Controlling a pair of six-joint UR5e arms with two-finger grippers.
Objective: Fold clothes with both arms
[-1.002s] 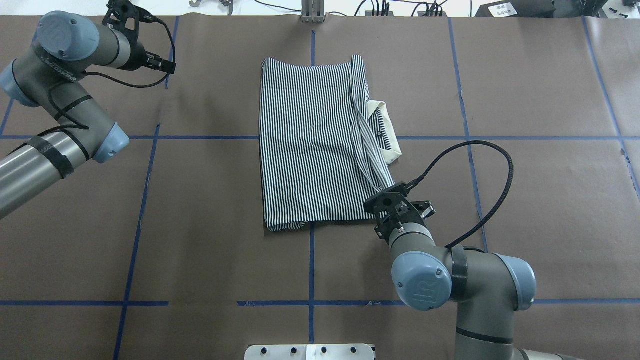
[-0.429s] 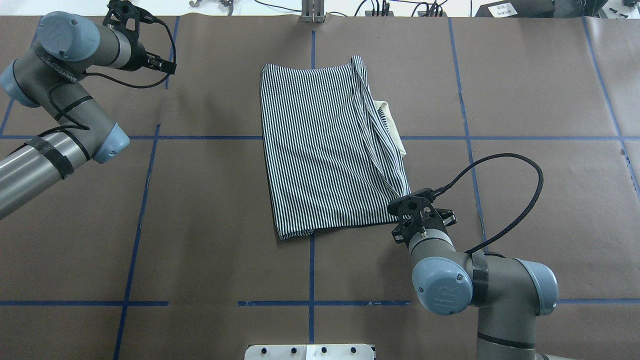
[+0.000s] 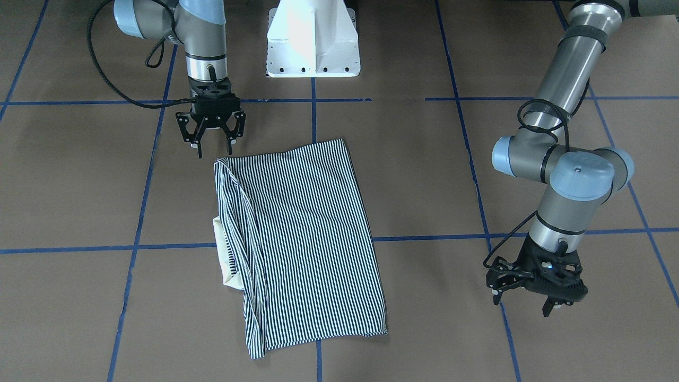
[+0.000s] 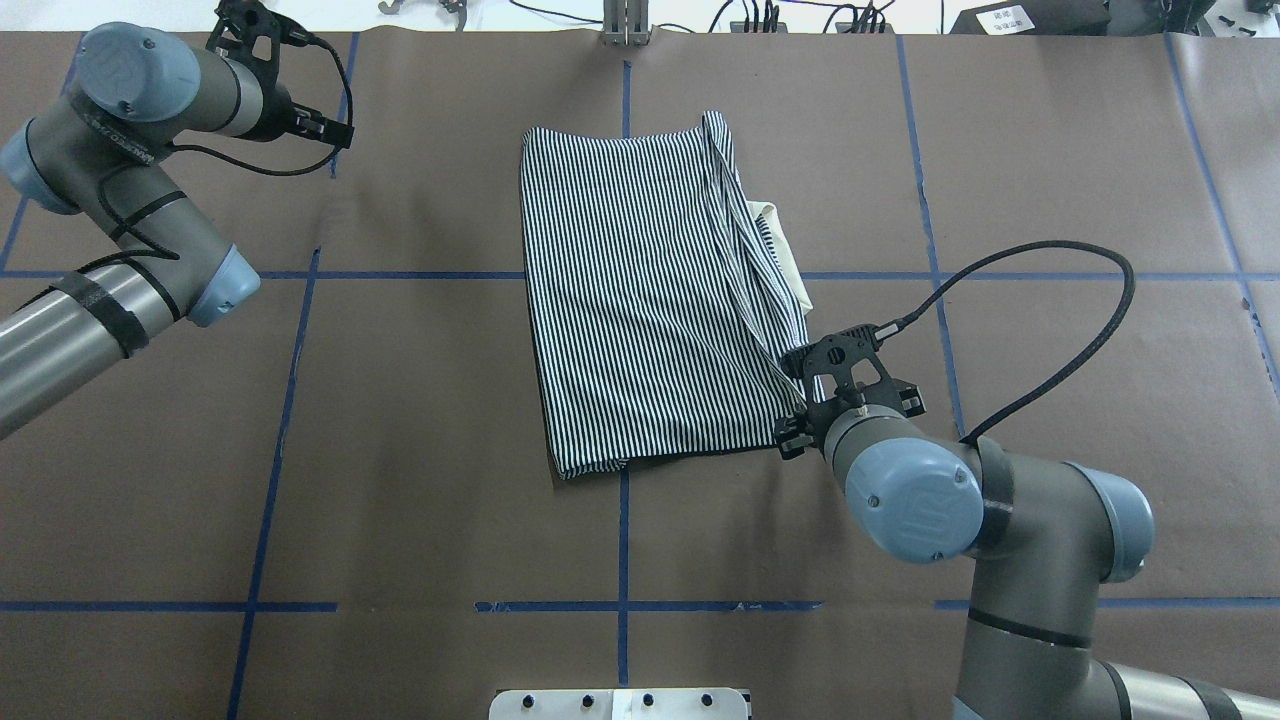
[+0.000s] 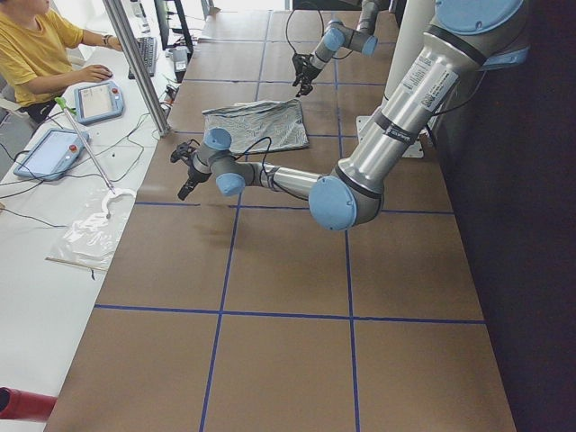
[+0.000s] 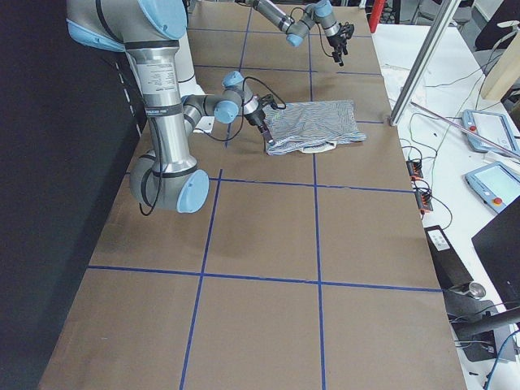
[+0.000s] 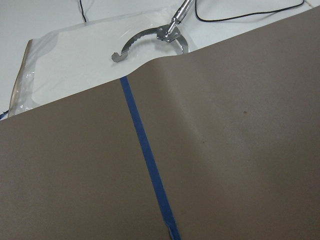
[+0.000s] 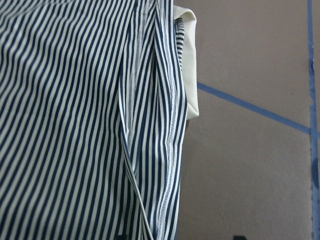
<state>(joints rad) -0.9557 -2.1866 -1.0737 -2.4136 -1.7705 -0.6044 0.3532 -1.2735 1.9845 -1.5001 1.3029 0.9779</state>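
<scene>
From the front, the polo shirt [image 3: 307,239] lies on the worktop [image 3: 477,345], long axis twelve-to-six, one corner just at six o'clock of the right hand [image 3: 215,144] — spread, holding nothing — the nearer hand by far.

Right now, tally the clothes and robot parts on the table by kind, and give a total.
Shirt: 1
Arms: 2 (left arm, right arm)
Grippers: 2 (left gripper, right gripper)
Base: 1
Total: 6
</scene>
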